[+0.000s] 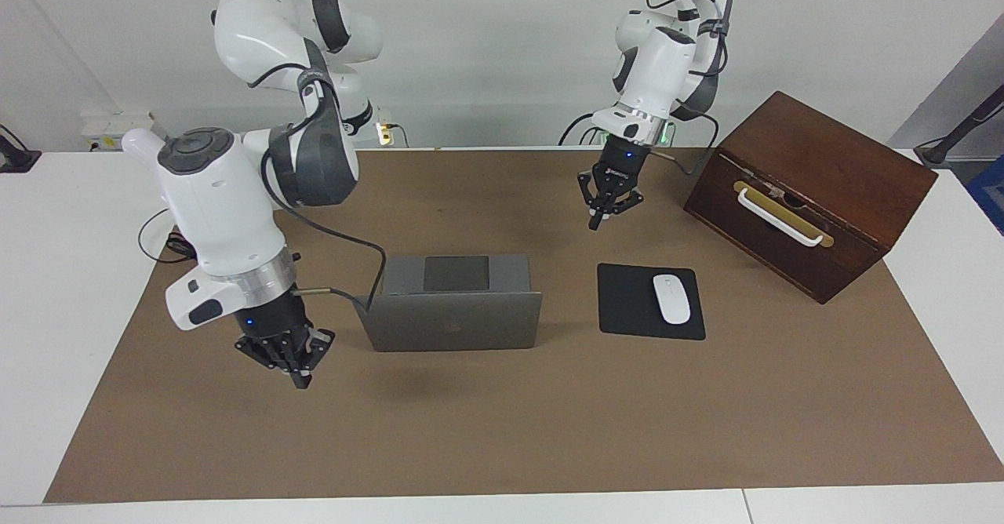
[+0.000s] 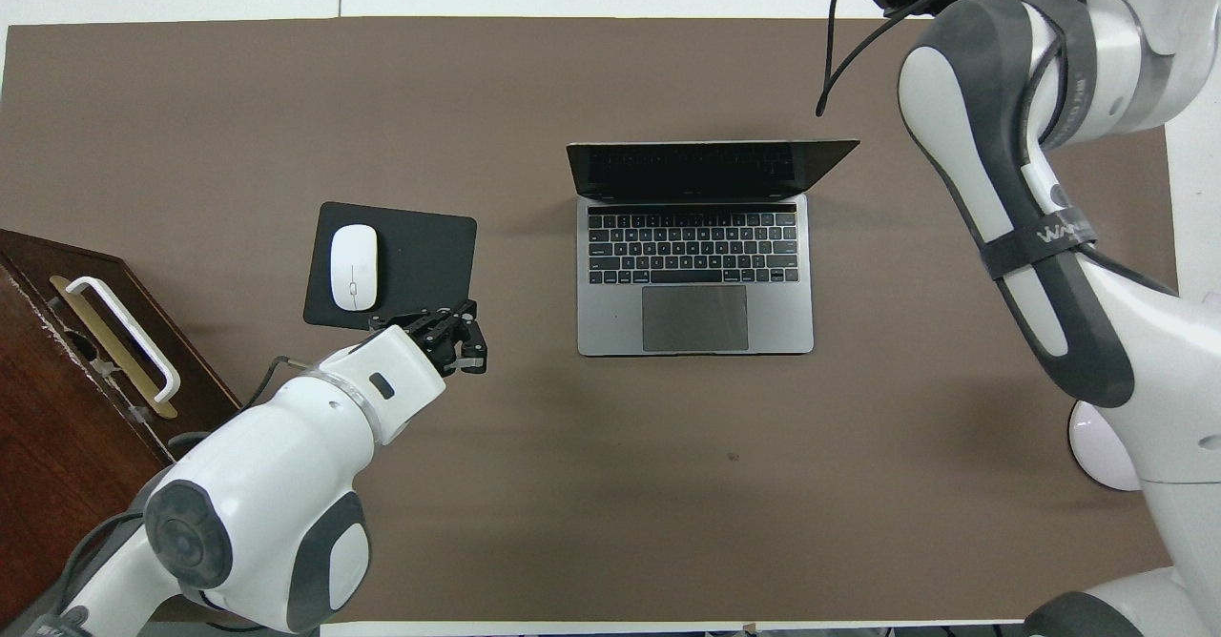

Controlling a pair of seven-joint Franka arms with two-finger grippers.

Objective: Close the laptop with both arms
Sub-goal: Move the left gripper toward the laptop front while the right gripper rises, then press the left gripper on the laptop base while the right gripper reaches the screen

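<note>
At table centre we find the laptop (image 1: 455, 312) open, lid upright, its logo too dim to read in the facing view. Toward the left arm's end, the wooden box (image 1: 808, 191) is cut off by the overhead frame. "WAN" shows on the right arm's strap (image 2: 1045, 236). Right gripper (image 1: 300, 379), fingertips together, holds nothing beside the lid; overhead crops it. Left gripper (image 1: 598, 222), likewise pinched and empty, hangs by the mouse pad (image 1: 631, 300).

A white table (image 1: 47, 273) is covered by a brown paper sheet (image 1: 502, 430). On the sheet are set an open silver-grey laptop (image 1: 455, 320), a flat black mouse pad (image 1: 627, 304) and a dark wooden box (image 1: 816, 187).
</note>
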